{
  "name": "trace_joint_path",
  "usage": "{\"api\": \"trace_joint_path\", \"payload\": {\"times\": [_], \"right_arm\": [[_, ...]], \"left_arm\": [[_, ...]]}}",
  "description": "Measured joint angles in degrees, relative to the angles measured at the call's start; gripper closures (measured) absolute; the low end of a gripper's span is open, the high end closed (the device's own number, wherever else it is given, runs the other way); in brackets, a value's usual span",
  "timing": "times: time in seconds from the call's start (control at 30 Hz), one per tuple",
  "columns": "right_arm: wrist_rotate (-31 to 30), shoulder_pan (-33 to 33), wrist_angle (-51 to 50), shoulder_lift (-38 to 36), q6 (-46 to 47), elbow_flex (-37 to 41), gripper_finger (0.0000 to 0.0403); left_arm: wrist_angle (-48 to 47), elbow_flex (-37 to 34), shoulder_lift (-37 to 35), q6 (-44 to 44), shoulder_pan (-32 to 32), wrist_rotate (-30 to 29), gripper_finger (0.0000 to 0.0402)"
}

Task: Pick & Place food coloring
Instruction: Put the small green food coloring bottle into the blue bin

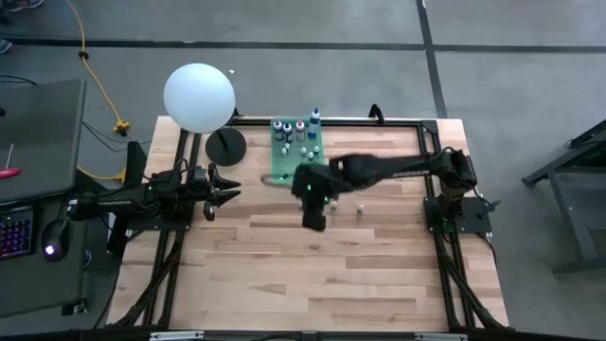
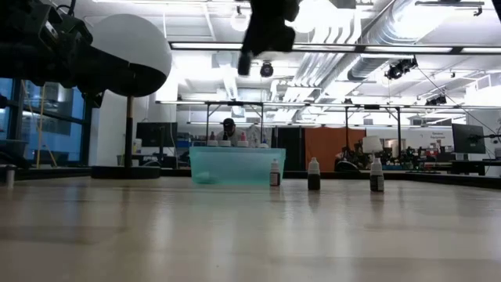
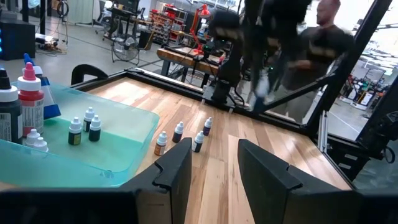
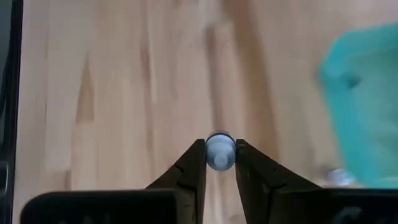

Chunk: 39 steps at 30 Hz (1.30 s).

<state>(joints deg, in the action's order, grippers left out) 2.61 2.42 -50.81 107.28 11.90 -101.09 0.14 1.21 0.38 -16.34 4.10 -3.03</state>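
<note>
The food coloring bottles are tiny and white-capped. Several stand in the green tray (image 1: 296, 156), which also shows in the left wrist view (image 3: 118, 140). Several more stand loose on the wood beside it (image 3: 179, 132) (image 2: 314, 175). My right gripper (image 1: 315, 216) hangs high over the table just near of the tray and is shut on one small bottle (image 4: 219, 151). My left gripper (image 3: 214, 168) is open and empty at the table's left (image 1: 220, 192), pointing toward the tray. My right gripper pinches the small bottle at its white-capped top (image 4: 219, 144) between its two fingertips. The fingers come from above, pointing down. The bottle hangs upright below them (image 2: 244, 63), lifted well clear of the table.
A big white ball lamp (image 1: 198, 97) on a black round foot (image 1: 226, 145) stands at the far left, beside the tray. Larger bottles (image 3: 28, 93) stand at the tray's far end. Bare wood lies toward the near edge (image 1: 312, 275).
</note>
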Motion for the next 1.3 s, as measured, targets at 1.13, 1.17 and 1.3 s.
{"api": "trace_joint_path", "payload": {"times": [1.13, 1.17, 1.3], "right_arm": [[5.24, -26.61, 10.00, 11.73, -12.93, -6.88, 0.0333], [5.21, -26.98, 9.98, 12.66, -12.38, -6.87, 0.0333], [5.77, -28.17, 10.43, 15.56, -10.88, -6.85, 0.0334]], "left_arm": [[0.02, 0.00, 0.00, -0.02, 0.02, 0.02, 0.0273], [0.02, 0.00, -0.01, -0.02, 0.00, 0.02, 0.0273], [0.02, 0.00, -0.02, -0.02, 0.02, 0.02, 0.0273]]}}
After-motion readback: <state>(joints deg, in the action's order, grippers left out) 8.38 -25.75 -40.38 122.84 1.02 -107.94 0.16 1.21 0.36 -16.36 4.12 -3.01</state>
